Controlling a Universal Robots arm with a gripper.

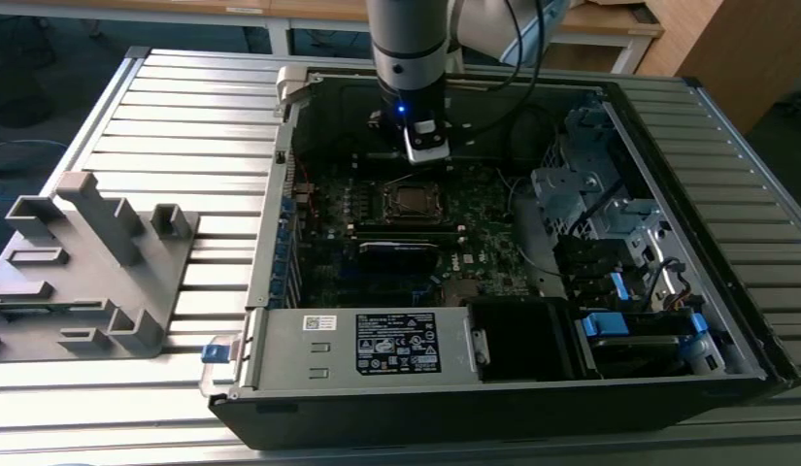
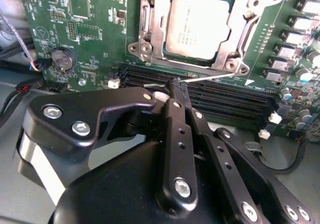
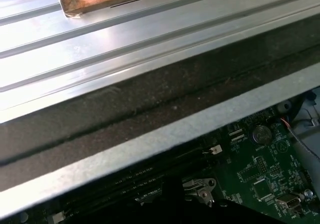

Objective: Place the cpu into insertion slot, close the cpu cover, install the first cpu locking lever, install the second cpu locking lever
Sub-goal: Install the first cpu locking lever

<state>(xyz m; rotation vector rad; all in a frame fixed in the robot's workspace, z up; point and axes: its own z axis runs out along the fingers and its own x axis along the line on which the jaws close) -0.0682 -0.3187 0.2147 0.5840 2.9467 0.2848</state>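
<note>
Where the jaws meet in the second wrist view, they are drawn fully together with no gap visible between the black fingers (image 2: 172,134). The free end of a thin silver locking lever (image 2: 210,77) reaches their tips. Whether it is pinched or merely touched cannot be told. The lever runs along the edge of the socket nearest the jaws, just above a row of black memory slots (image 2: 225,96).

Just beyond the lever, the cpu (image 2: 197,26) sits flat in its slot, its dull metal top showing through the window of the cpu cover (image 2: 245,19). The cover lies down around the cpu.

The socket sits on a green motherboard (image 2: 85,29). A round coin cell (image 2: 63,59) is well to one side of it.

In the exterior view the arm (image 1: 411,49) comes down into an open computer case (image 1: 711,291). The jaws are close above the board beside the cpu (image 1: 407,201), on the side away from the black-labelled power supply (image 1: 387,345). The case rests on a ribbed metal tabletop (image 1: 180,107). A grey fixture (image 1: 89,262) stands apart at the exterior view's left.
</note>
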